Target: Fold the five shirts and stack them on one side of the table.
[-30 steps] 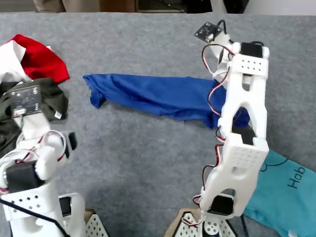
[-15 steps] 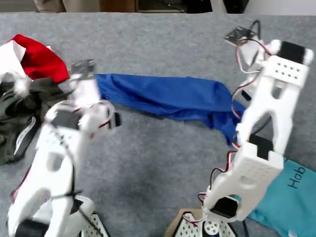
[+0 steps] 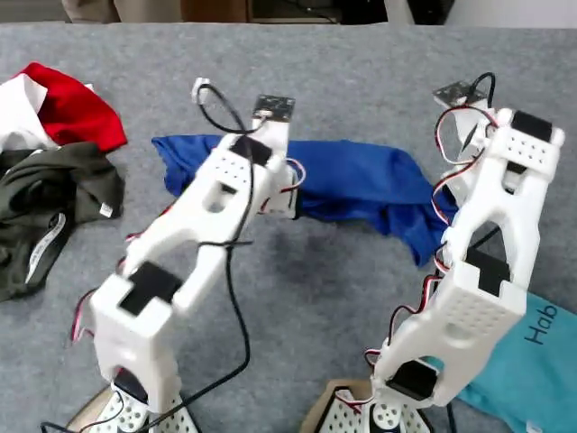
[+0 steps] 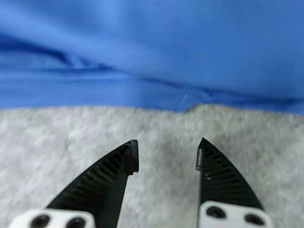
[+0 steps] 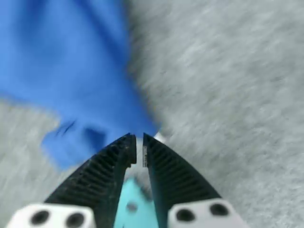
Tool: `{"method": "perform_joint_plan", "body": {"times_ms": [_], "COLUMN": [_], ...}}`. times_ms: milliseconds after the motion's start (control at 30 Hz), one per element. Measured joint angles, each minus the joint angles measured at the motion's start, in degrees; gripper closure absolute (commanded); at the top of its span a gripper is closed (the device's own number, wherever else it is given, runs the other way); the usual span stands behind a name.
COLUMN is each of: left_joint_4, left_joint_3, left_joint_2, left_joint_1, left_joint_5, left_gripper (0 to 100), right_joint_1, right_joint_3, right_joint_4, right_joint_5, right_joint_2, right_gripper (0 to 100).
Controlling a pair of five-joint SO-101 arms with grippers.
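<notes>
A blue shirt [image 3: 361, 180] lies stretched out across the middle of the grey table. My left arm [image 3: 225, 189] extends over its middle. In the left wrist view my left gripper [image 4: 167, 156] stands open just above the bare table, a short way from the near hem of the blue shirt [image 4: 152, 47]. My right arm [image 3: 505, 180] stands over the shirt's right end. My right gripper [image 5: 137, 141] is shut, with the blue shirt's [image 5: 71, 61] edge reaching right up to its tips.
A red shirt [image 3: 68, 113], a white shirt [image 3: 16, 104] and a dark olive shirt [image 3: 45, 198] lie heaped at the far left. A teal shirt [image 3: 527, 370] lies flat at the near right corner. Bare grey table [image 3: 306, 298] lies in front of the blue shirt.
My left arm swung from the dark shirt at the left across to the blue shirt's middle. My right arm shifted right, and the blue shirt's right end stayed about where it was.
</notes>
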Motion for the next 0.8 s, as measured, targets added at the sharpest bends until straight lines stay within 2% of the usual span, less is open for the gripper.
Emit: {"method": "perform_joint_plan", "body": {"times_ms": [133, 233, 400, 667, 800], "left_joint_4": [0.0, 0.0, 0.18, 0.79, 5.45], "left_joint_3": [-7.47, -13.01, -22.42, -36.75, -44.48], "left_joint_2": [8.88, 14.68, 22.07, 29.8, 30.15], "left_joint_1": [1.32, 1.41, 1.32, -1.05, -3.87], "left_joint_5": [0.0, 0.0, 0.09, 0.09, 0.0], "left_gripper": [86, 89, 98, 98, 98], "right_joint_1": [0.0, 0.0, 0.0, 0.0, 0.0], "right_joint_3": [2.64, 2.73, 2.73, 2.73, 2.73], "right_joint_4": [-10.37, -13.45, -14.42, -14.59, -14.59], "right_joint_5": [-6.15, -8.62, -9.05, -9.05, -9.05], "right_joint_2": [0.0, 0.0, 0.0, 0.0, 0.0], "right_gripper": [95.5, 95.5, 95.5, 95.5, 95.5]}}
